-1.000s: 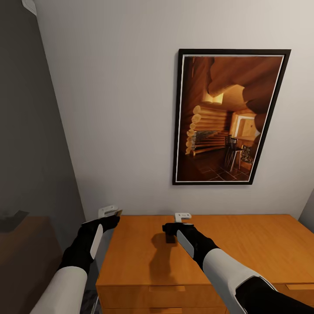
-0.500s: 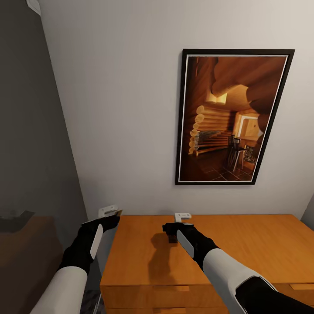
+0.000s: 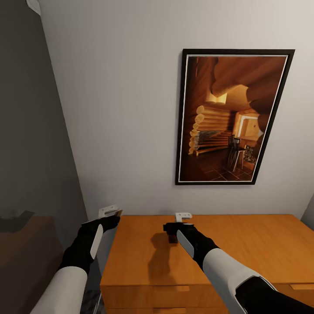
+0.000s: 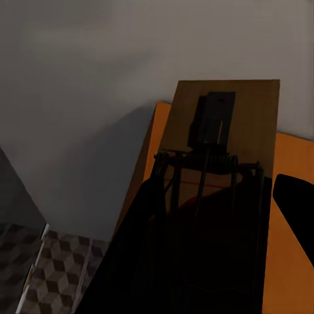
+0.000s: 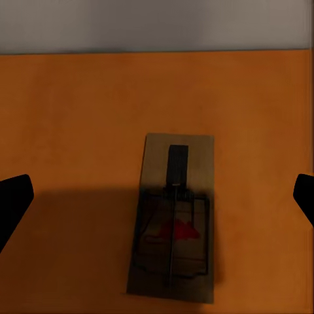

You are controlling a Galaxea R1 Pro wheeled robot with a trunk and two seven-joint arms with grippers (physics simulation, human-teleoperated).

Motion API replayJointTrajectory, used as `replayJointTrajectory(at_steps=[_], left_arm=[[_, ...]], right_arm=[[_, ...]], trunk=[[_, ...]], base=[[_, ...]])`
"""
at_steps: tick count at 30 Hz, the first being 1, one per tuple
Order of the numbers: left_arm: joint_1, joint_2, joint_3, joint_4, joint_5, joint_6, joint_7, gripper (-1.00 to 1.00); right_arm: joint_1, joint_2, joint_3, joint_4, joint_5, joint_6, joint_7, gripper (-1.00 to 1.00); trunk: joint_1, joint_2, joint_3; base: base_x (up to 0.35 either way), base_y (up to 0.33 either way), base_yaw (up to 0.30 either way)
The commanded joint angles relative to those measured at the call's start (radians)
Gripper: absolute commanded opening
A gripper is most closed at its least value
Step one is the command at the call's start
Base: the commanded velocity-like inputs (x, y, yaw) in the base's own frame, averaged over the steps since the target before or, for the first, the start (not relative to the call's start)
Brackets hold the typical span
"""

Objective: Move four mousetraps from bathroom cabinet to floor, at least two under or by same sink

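A pale grey wall (image 3: 122, 109) faces the head view. On it hangs a tall picture (image 3: 233, 117) in a black frame, tilted slightly, showing a warm orange log-cabin interior. Below the picture stands a wide orange wooden cabinet (image 3: 261, 248) with a flat top against the wall and drawer fronts along its near edge. Left of the picture a darker grey wall (image 3: 30, 131) meets the pale one at a corner. Below that, left of the cabinet, the darker wall shows a dim brown reflection of it. Beside the cabinet's left end, cube-patterned floor tiles (image 4: 46, 275) show. Soft shadows fall on the cabinet top.
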Motion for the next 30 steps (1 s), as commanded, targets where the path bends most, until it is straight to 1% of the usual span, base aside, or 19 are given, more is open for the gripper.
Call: replayJointTrajectory(at_steps=[1,7,25,30], left_arm=[[0.0,-0.001,0.003,-0.001,-0.005,0.005,-0.001,-1.0],[-0.001,-0.001,0.003,-0.001,-0.005,0.005,-0.001,-1.0],[-0.001,0.0,0.003,-0.002,-0.005,0.007,-0.006,-1.0],[-0.001,0.004,0.004,-0.003,-0.001,0.006,-0.008,-1.0]], right_arm=[[0.0,0.0,0.005,-0.001,-0.006,0.004,-0.015,1.0],[0.0,0.0,0.005,0.0,-0.007,0.004,-0.036,1.0],[0.0,0.0,0.005,0.0,-0.007,0.004,-0.039,1.0],[0.0,0.0,0.005,0.0,-0.007,0.004,-0.039,1.0]], trunk=[[0.0,-0.001,-0.001],[0.0,-0.001,-0.001],[0.0,-0.001,-0.001],[0.0,-0.001,-0.001]], base=[[0.0,0.0,0.0],[0.0,0.0,0.0],[0.0,0.0,0.0],[0.0,0.0,0.0]])
